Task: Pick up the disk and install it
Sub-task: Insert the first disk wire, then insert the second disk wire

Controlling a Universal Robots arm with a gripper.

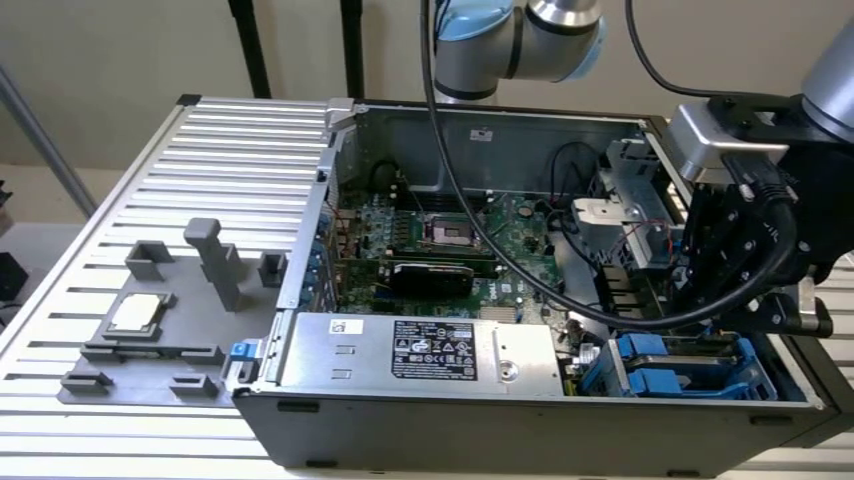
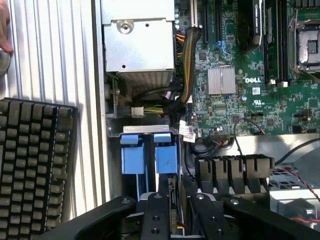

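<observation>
My gripper reaches down into the drive bay in the corner of the open computer case, on the exterior view's right. In the wrist view its two black fingers stand close on either side of a thin metal and circuit-board edge. That edge is the disk, standing on its side. Its blue carrier end sits in the bay next to a second blue carrier. Both blue carriers also appear just below the gripper in the exterior view. The disk's label is hidden.
A grey power supply with a black label lies beside the bay, and bundled cables run past it. The green motherboard fills the case's middle. A grey fixture holding a small silver chip sits outside the case. A black keyboard and a person's hand are close by.
</observation>
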